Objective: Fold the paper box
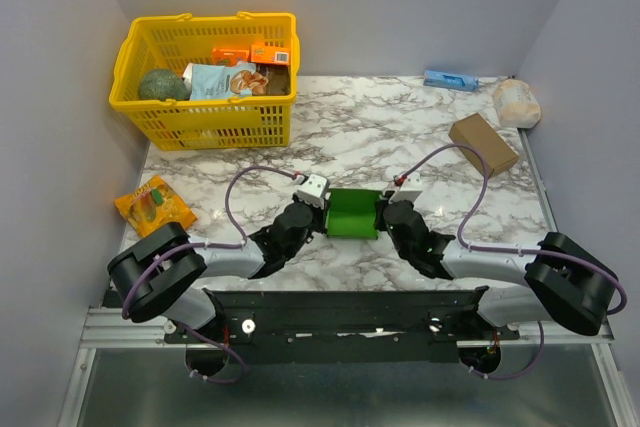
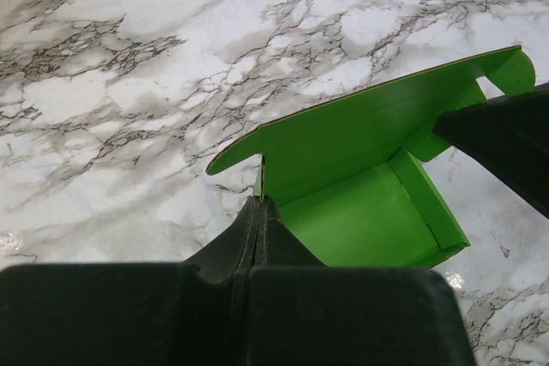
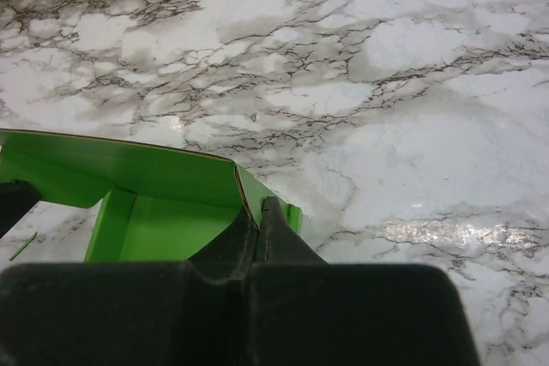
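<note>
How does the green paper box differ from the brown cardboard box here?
The green paper box is open, walls up; the brown cardboard box is closed. The green one is pinched at each end by the left gripper and right gripper; the brown one lies untouched, far right. Both are on the marble table.

1. The left claw [image 2: 260, 205] is pinched closed on the near corner edge of the paper box [image 2: 360, 186].
2. The green box sits open-topped on the marble table [image 2: 129, 83], its long wall upright.
3. The dark right claw [image 2: 502, 139] meets its far end.
</note>
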Robot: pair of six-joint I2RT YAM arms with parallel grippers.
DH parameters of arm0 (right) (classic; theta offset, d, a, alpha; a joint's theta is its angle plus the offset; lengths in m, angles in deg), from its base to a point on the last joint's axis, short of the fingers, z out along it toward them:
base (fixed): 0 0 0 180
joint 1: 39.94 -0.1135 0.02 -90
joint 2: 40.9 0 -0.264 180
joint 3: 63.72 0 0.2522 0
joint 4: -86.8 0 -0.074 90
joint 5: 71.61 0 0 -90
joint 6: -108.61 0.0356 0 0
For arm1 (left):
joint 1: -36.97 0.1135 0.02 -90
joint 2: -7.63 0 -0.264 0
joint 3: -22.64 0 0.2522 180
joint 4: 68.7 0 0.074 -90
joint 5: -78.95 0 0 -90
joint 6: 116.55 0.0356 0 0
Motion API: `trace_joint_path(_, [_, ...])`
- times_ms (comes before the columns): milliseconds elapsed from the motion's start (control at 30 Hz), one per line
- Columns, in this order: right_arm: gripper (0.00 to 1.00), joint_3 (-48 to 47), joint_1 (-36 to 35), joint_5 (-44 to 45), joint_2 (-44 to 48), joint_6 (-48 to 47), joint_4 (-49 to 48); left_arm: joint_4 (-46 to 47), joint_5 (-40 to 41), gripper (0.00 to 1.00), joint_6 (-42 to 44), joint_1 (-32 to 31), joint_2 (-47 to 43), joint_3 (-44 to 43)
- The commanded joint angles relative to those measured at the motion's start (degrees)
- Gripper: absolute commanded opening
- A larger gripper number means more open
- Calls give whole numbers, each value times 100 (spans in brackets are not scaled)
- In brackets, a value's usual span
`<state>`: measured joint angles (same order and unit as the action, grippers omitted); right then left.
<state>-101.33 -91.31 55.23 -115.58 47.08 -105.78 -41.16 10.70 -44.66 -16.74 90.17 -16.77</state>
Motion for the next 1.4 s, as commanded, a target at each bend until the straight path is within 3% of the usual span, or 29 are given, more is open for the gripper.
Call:
trace_joint_path(0, [0,65,-180,341,-74,528,-504,212,92,0,-333,-218,201,218])
trace_joint_path(467, [0,320,-531,658,-47,1503,419,379,566,0,-712,-702,640,499])
trace_joint_path(800, [0,110,-733,851,-109,2294,1613,-139,1603,0,-1010,-1018,886,509])
trace_joint_path(1067, [0,-75,-909,921,-126,3129,2617,-1062,2718,0,-1353,-1326,1079,306])
trace_joint_path(1367, [18,-172,-1120,921,400,3358,3460,-1730,3177,0,-1520,-1528,1080,25])
